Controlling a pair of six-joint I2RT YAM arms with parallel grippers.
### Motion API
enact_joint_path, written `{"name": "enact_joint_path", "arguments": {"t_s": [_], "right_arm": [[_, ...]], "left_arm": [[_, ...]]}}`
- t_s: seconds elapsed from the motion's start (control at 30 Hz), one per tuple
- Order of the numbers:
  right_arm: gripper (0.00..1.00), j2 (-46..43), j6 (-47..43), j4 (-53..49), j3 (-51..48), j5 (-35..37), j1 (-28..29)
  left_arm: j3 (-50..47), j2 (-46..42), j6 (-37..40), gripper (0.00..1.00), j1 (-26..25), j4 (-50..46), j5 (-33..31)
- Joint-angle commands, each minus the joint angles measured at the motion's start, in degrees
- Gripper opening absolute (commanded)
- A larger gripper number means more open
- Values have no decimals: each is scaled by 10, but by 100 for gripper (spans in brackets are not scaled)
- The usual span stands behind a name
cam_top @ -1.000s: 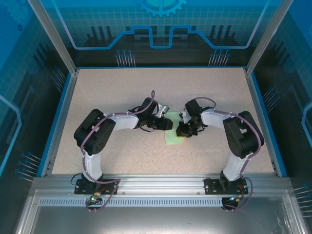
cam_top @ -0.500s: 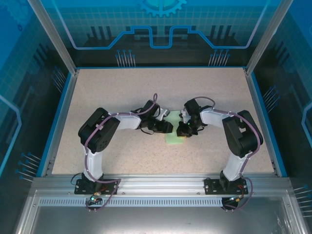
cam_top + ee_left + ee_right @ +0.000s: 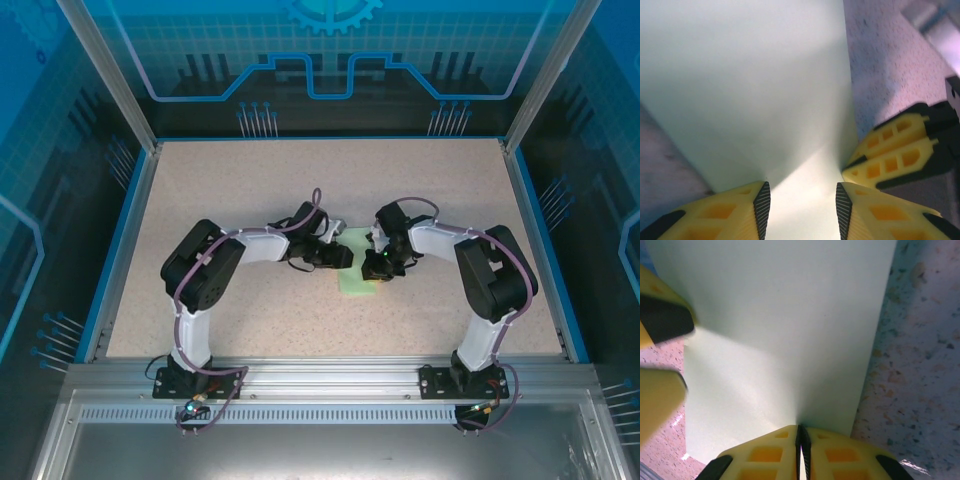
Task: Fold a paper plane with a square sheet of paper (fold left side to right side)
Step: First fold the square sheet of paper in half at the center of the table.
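Note:
The square sheet of paper (image 3: 354, 283) lies pale mint-green and folded into a narrow rectangle at the table's middle, between both grippers. My left gripper (image 3: 345, 258) comes in from the left and stands open over the paper (image 3: 765, 90), one fingertip on either side of a lit strip. My right gripper (image 3: 376, 268) comes in from the right, shut, with its tips (image 3: 801, 440) down on the paper (image 3: 780, 330) near its right edge; nothing shows between the pads. The right gripper's yellow fingers (image 3: 890, 160) appear in the left wrist view. The left gripper's fingers (image 3: 660, 320) appear in the right wrist view.
The speckled beige table (image 3: 230, 190) is ringed by a blue rim (image 3: 125, 240) and clear walls. Both arm bases (image 3: 190, 375) sit on the metal rail at the near edge.
The left arm's elbow has shifted a little to the right and its gripper has edged closer onto the paper. The right gripper and the paper have barely moved.

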Motion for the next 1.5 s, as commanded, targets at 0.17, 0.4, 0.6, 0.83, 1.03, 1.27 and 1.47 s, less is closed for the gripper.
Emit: {"name": "enact_joint_path", "arguments": {"t_s": [0.17,0.4,0.6,0.83,1.03,1.27,1.47], "right_arm": [[13,25,-6,-28,-10,48,9],[13,19,-2,-22,-7,40,13],[13,22,1,-25,-3,48,17],[13,22,0,-31,-2,54,17],[13,23,-1,-36,-1,61,17],[13,22,-5,-45,-2,71,17],[13,19,-2,-37,-6,59,18]], "left_arm": [[46,11,-1,44,43,-24,-33],[17,-31,-7,43,43,18,4],[17,-15,-12,43,8,38,48],[33,23,-12,43,-12,20,11],[53,50,-20,43,-13,-5,-27],[49,50,-25,44,5,-20,-66],[77,58,-14,45,37,-47,-72]]}}
